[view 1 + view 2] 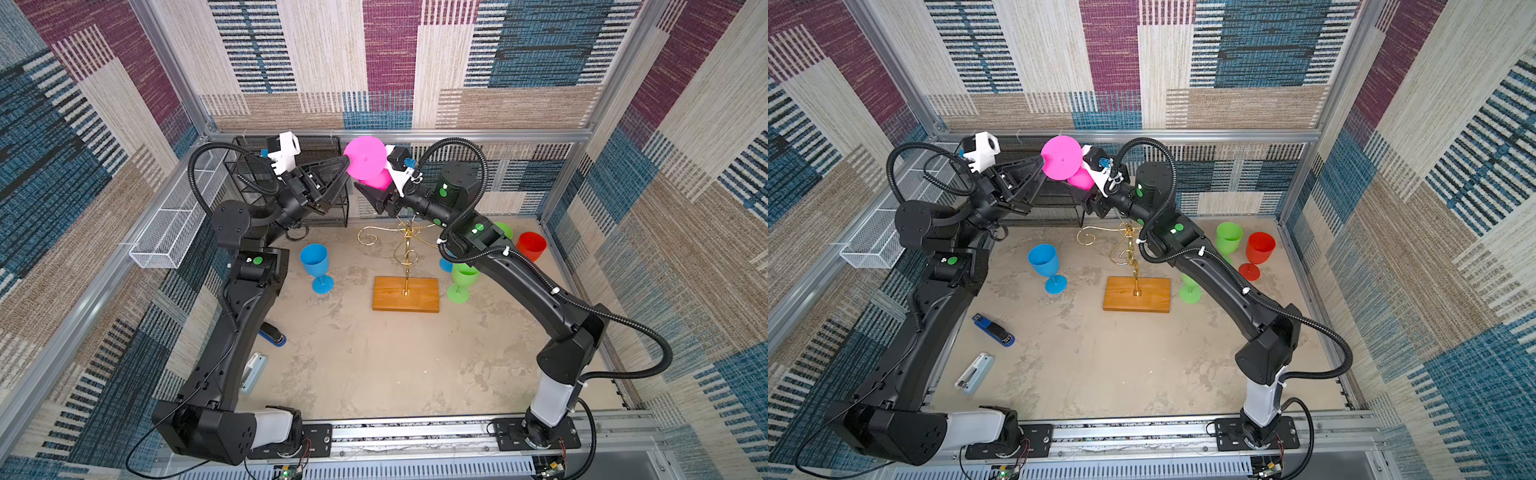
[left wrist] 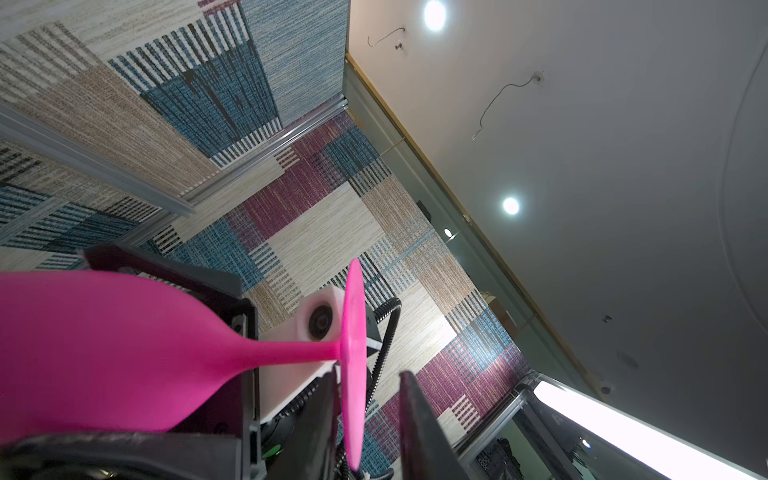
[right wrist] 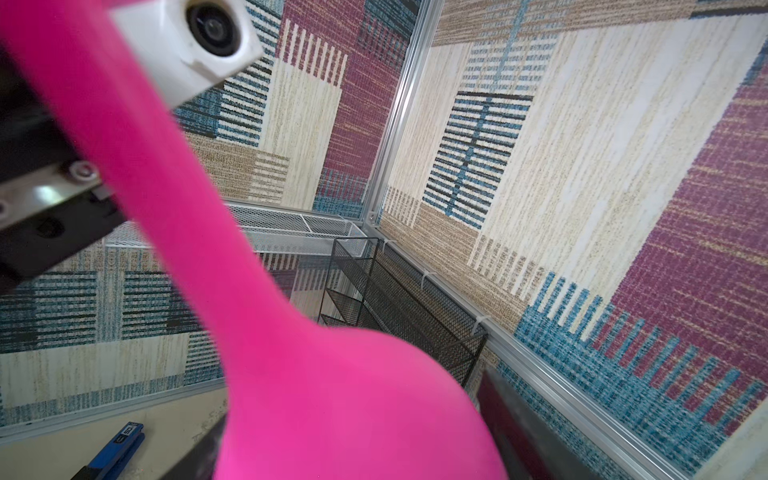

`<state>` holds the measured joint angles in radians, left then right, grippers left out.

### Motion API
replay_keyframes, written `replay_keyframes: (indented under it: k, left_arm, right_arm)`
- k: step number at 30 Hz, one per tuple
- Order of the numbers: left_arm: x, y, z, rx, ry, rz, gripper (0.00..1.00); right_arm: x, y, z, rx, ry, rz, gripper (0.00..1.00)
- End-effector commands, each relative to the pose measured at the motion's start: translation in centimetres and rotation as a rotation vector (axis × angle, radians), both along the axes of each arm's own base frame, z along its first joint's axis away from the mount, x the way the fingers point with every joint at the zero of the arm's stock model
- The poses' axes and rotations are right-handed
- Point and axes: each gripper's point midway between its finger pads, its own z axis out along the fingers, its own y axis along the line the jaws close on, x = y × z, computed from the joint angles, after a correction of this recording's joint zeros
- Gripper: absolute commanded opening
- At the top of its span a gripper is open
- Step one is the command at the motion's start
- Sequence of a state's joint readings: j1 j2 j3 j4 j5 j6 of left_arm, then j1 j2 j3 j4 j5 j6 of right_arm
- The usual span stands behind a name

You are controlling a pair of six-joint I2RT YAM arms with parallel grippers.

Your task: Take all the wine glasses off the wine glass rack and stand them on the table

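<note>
The pink wine glass (image 1: 365, 158) (image 1: 1061, 158) is held high near the back wall, lying sideways, well above the gold wire wine glass rack (image 1: 407, 245) (image 1: 1129, 249) on its wooden base (image 1: 405, 293). My left gripper (image 1: 347, 160) (image 2: 368, 378) is open around the glass's round foot (image 2: 353, 332). The foot leans on one finger, with a gap to the other. My right gripper (image 1: 374, 187) (image 3: 357, 436) is shut on the glass's bowl (image 3: 332, 395), which fills the space between its fingers. No glass shows on the rack's arms.
A blue glass (image 1: 316, 266) stands left of the rack; green glasses (image 1: 461, 282) (image 1: 1229, 237) and a red glass (image 1: 532, 245) stand right of it. A black mesh shelf (image 1: 249, 166) and a white wire basket (image 1: 174, 224) line the back left. Two staplers (image 1: 994, 330) (image 1: 973, 374) lie front left.
</note>
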<state>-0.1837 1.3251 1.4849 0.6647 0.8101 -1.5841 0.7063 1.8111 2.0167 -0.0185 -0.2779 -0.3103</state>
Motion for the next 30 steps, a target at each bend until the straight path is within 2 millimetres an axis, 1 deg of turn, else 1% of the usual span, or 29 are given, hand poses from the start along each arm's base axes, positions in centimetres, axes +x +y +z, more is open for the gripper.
replay_keyframes:
  k: [1,4,7,9,11,12,13,15,16,17,18,20,21,23,25,28,30]
  left_arm:
    - [-1.9,0.7,2.1,-0.013,-0.167,0.057,0.41]
    - [-2.9,1.2,2.8,-0.003,-0.268,0.125,0.49]
    - [-3.9,1.7,2.7,0.065,-0.412,0.249,0.54]
    - [-4.3,2.3,2.1,0.156,-0.53,0.4,0.57]
    - [-3.7,3.1,0.6,0.266,-0.583,0.561,0.58]
    - [-3.3,3.8,0.2,0.323,-0.633,0.669,0.59]
    - [-3.0,4.3,-0.2,0.368,-0.681,0.74,0.59]
    - [-2.9,4.3,-1.3,0.482,-0.826,0.837,0.59]
    - [-3.1,3.8,-1.9,0.54,-0.93,0.855,0.59]
    - [-3.3,2.9,-2.9,0.598,-1.045,0.847,0.59]
    - [-3.2,2.6,-3.5,0.641,-1.124,0.867,0.58]
    - [-2.7,2.3,-4.4,0.707,-1.236,0.915,0.58]
    - [-2.9,2.0,-4.6,0.732,-1.322,0.936,0.58]
    - [-2.9,1.4,-5.4,0.78,-1.442,0.949,0.58]
    - [-3.0,1.2,-5.6,0.795,-1.512,0.966,0.58]
    - [-3.4,1.2,-5.2,0.79,-1.581,1.003,0.55]
    - [-3.9,0.7,-5.6,0.793,-1.65,0.979,0.54]
  right_arm:
    - [-0.6,-0.5,1.2,0.029,0.038,0.006,0.64]
    - [-0.9,-0.9,1.5,0.023,0.083,-0.001,0.62]
    - [-1.2,-1.5,1.4,-0.001,0.135,-0.017,0.59]
    - [-1.7,-2.1,1.1,-0.027,0.18,-0.024,0.57]
    - [-2.3,-2.7,0.5,-0.055,0.228,-0.028,0.54]
    - [-2.7,-3.0,0.1,-0.069,0.254,-0.026,0.53]
    - [-3.1,-3.3,-0.2,-0.079,0.275,-0.025,0.52]
    - [-4.1,-3.8,-1.0,-0.105,0.316,-0.018,0.5]
    - [-4.6,-3.9,-1.4,-0.119,0.328,-0.018,0.49]
    - [-5.0,-4.0,-1.8,-0.132,0.338,-0.025,0.49]
    - [-5.4,-4.0,-2.4,-0.151,0.352,-0.032,0.48]
    - [-6.1,-3.8,-3.5,-0.189,0.38,-0.047,0.48]
    - [-6.4,-3.6,-4.1,-0.207,0.396,-0.056,0.47]
    - [-7.0,-3.3,-5.2,-0.24,0.423,-0.067,0.46]
    - [-7.3,-3.1,-6.2,-0.256,0.453,-0.07,0.44]
    - [-7.8,-2.8,-7.5,-0.268,0.478,-0.065,0.42]
    - [-8.2,-2.7,-8.0,-0.271,0.489,-0.05,0.42]
